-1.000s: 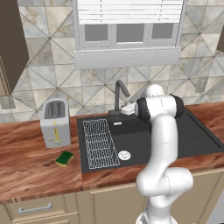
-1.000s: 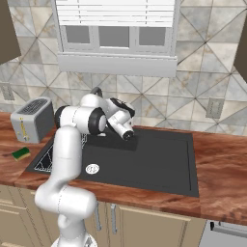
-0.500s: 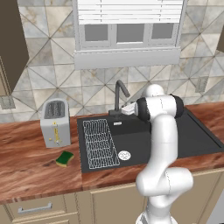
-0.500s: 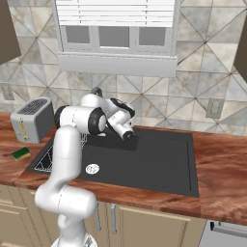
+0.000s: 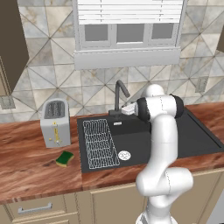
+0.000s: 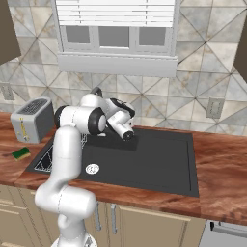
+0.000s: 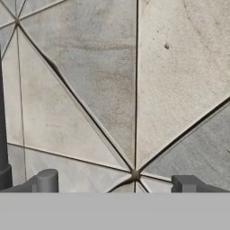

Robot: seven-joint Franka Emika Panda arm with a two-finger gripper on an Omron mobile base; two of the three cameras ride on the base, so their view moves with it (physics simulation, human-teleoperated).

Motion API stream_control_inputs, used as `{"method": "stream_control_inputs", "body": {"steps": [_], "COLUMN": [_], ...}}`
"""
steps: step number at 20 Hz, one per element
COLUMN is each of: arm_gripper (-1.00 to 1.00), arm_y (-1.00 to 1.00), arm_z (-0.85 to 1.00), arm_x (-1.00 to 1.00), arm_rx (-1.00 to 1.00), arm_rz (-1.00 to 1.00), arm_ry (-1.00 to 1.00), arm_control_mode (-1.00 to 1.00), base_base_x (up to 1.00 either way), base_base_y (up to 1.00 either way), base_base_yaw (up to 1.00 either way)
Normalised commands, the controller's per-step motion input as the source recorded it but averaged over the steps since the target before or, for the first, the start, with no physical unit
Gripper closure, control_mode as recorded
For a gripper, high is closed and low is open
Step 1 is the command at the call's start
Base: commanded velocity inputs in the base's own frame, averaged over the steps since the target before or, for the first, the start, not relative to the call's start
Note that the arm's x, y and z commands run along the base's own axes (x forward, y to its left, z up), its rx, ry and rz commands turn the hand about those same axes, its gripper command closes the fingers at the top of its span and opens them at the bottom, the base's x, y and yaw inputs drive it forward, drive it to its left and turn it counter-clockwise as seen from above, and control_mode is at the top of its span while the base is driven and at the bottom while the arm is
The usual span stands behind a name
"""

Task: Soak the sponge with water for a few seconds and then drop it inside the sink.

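Note:
The green and yellow sponge [image 5: 64, 158] lies flat on the wooden counter, left of the sink [image 5: 192, 135] and in front of the toaster; it also shows at the left edge in the right base view as the sponge [image 6: 20, 154]. My gripper [image 5: 125, 110] hovers over the back of the sink [image 6: 154, 159], beside the base of the dark faucet [image 5: 120, 92], far from the sponge. In the hand view the gripper [image 7: 116, 184] faces the tiled wall, its fingertips [image 7: 46, 180] wide apart and holding nothing. Water is out of view.
A silver toaster [image 5: 55, 122] stands on the counter left of the sink. A white wire rack [image 5: 100, 143] lies in the basin's left part, with the round drain [image 5: 124, 155] beside it. A window sill [image 5: 127, 57] juts out above the faucet.

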Motion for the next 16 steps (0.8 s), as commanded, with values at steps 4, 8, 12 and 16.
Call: {"method": "stream_control_inputs", "body": {"steps": [4,8,12,16], "arm_gripper": [-1.0,-1.0,-1.0,-1.0], "arm_y": [-0.49,-0.57,-0.57,-0.57], "arm_z": [-0.12,-0.12,-0.15,-0.19], "arm_x": [0.0,0.0,0.0,0.01], "arm_rx": [0.0,0.0,0.0,0.0], "arm_rz": [0.0,0.0,-0.02,-0.05], "arm_ry": [0.0,0.0,-0.01,-0.02], "arm_control_mode": [-1.0,-1.0,-1.0,-1.0], "base_base_x": [0.0,0.0,0.0,0.0], "base_base_y": [0.0,0.0,0.0,0.0], "base_base_yaw": [0.0,0.0,0.0,0.0]}}
